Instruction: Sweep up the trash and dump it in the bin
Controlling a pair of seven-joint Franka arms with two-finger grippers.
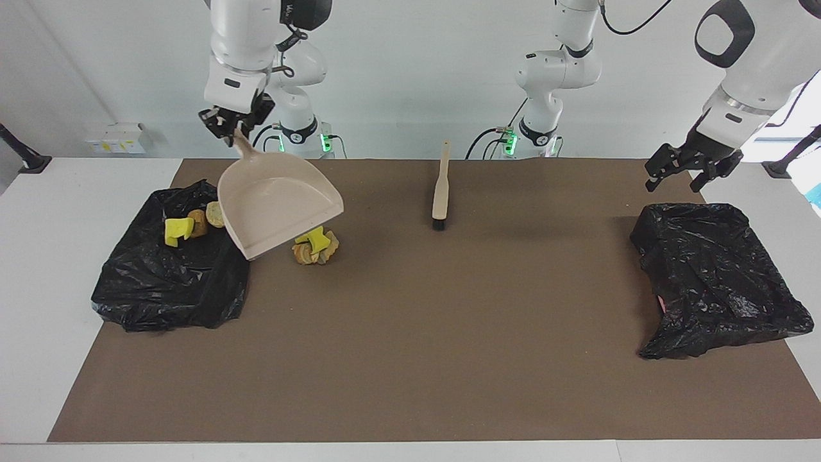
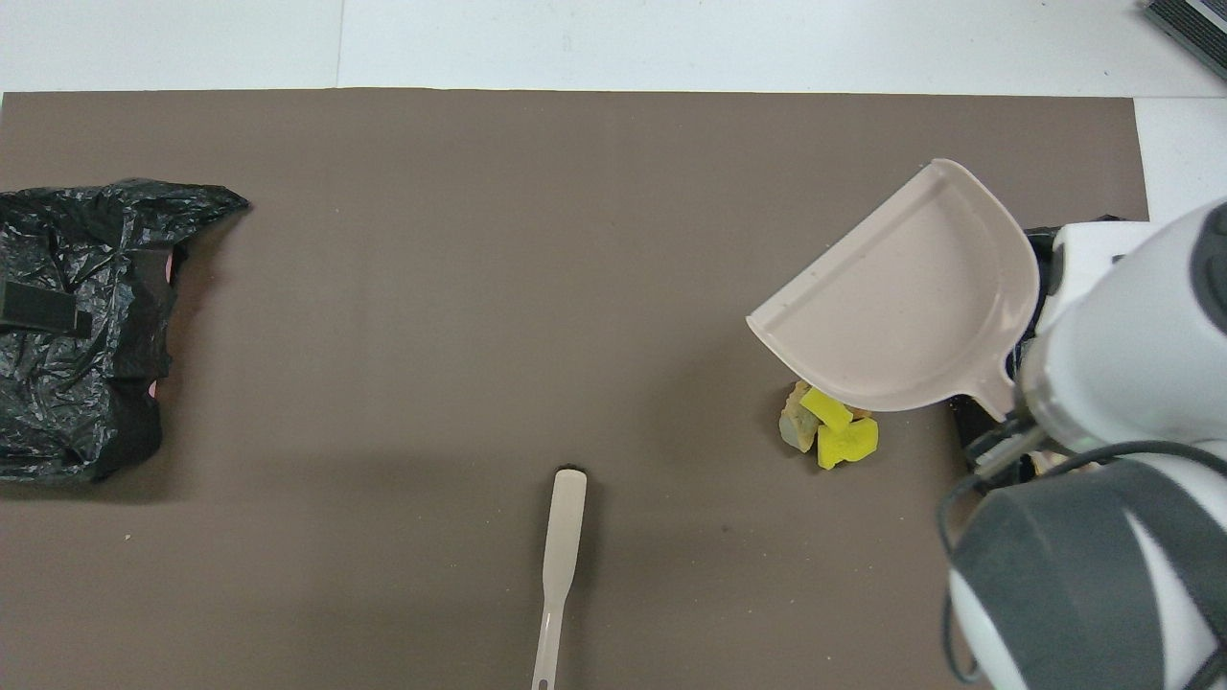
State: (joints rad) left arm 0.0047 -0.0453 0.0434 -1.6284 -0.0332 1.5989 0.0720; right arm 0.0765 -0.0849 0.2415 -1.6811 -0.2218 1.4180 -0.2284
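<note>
The right tool (image 1: 234, 123) grips the handle of the beige plastic dustpan (image 1: 276, 205), raised over the pile of yellow foam and tan lumps (image 1: 314, 246). More trash (image 1: 189, 226) lies in the black-lined bin (image 1: 170, 289). The left tool (image 1: 689, 168) hangs wide over the bench (image 1: 410, 359).

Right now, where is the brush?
The brush lies flat on the brown mat near the robots' edge, mid-table, with the trash pile toward the right arm's end. No gripper touches it.

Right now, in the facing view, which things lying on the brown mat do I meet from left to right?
Black bag-lined bin holding trash → small pile of yellow and tan trash → beige brush with black bristles → second black bag-lined bin.
</note>
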